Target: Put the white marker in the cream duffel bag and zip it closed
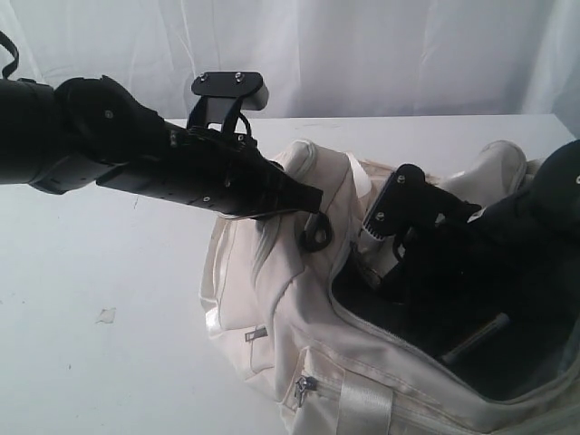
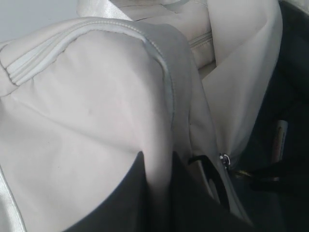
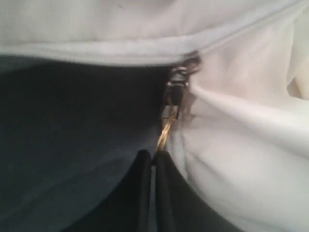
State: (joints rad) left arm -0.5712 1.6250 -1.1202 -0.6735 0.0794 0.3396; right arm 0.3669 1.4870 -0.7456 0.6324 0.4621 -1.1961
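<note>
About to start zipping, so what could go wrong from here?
1. The right end effector pinches only the tip of the thin pull; it may slip off.
2. The left end effector holds a fold of the bag; loose fabric could bunch and jam the slider.

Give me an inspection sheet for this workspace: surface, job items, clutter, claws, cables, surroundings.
Surface: white table, carrying the bag.
Job's things: cream duffel bag, main zip open; white marker lying inside it.
Clutter: one small pale scrap or mark on the table.
Claws: left claw pinching a fold of bag fabric; right claw shut on the zip pull.
Cables: dark loop behind the left arm, possibly a cable.
Surroundings: white curtain behind.
</note>
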